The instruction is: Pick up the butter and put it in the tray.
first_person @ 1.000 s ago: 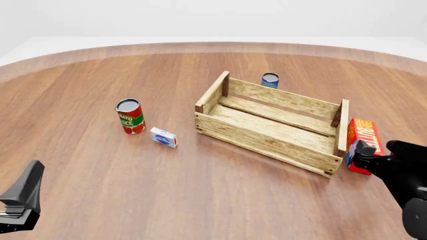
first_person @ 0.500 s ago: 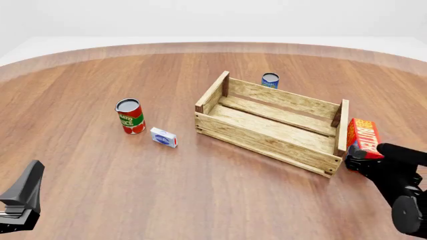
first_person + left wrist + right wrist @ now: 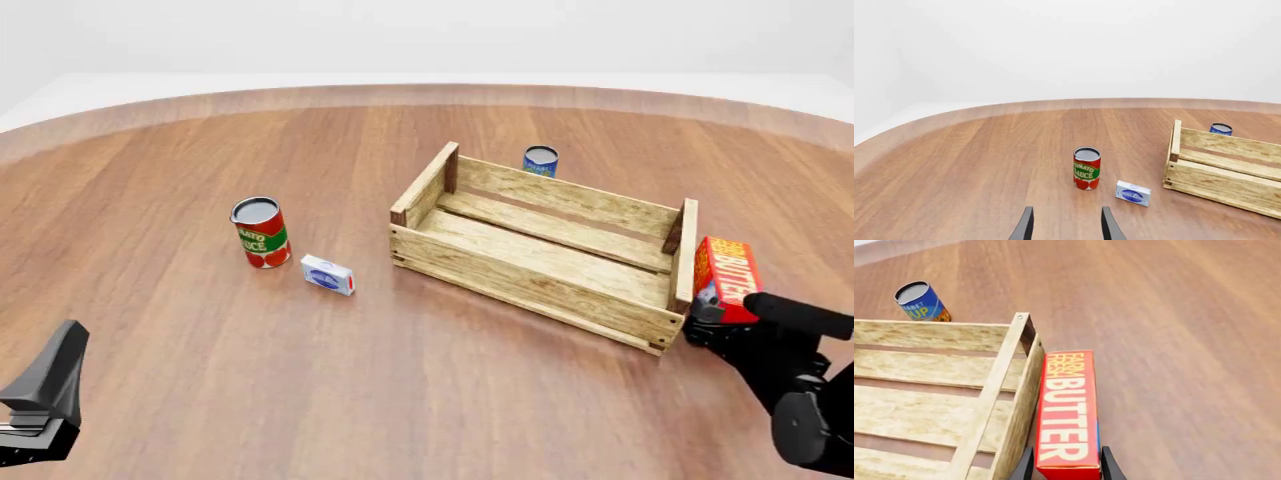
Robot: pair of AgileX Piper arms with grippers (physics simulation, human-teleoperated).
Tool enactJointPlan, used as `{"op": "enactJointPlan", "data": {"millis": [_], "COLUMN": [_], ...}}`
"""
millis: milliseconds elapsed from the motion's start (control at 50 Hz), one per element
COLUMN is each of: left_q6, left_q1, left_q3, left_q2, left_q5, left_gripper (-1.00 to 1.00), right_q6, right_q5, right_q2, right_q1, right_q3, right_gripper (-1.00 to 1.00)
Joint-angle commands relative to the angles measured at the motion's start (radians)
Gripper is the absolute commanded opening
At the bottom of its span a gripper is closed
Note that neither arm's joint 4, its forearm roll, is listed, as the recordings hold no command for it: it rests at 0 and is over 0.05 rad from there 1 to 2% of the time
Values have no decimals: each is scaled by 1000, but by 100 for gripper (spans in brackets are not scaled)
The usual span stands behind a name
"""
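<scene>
Right now the butter (image 3: 726,277) stands on the bench (image 3: 400,400) just outside the tray (image 3: 546,245), against its short end wall at about 4 o'clock from the tray's middle. In the right wrist view the right gripper (image 3: 1065,464) straddles the near end of the carton, one finger on each side, jaws narrowed to the carton's width; whether the pads actually press it I cannot tell. The left gripper (image 3: 1065,225) hangs low at the bench's 8 o'clock corner, its fingers spread apart with nothing between them. At 9 o'clock of the tray stand a tomato sauce can (image 3: 260,232) and, just beside it, a small white-blue box (image 3: 327,274). A blue can (image 3: 539,160) stands behind the tray's far wall, at 12 o'clock
</scene>
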Motion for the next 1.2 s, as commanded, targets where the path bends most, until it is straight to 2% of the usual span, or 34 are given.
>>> {"op": "enactJointPlan", "data": {"millis": [20, 400, 420, 1200], "left_q6": [0, 0, 0, 0], "left_q1": [0, 0, 0, 0], "left_q3": [0, 0, 0, 0], "left_q2": [0, 0, 0, 0], "left_q5": [0, 0, 0, 0], "left_gripper": [100, 100, 100, 100], "right_q6": [7, 28, 35, -23], "right_q5": [-7, -25, -31, 41], "right_q2": [30, 68, 68, -125], "right_q1": [9, 30, 34, -23], "right_q3": [-8, -15, -11, 50], "right_gripper": [100, 100, -100, -100]}}
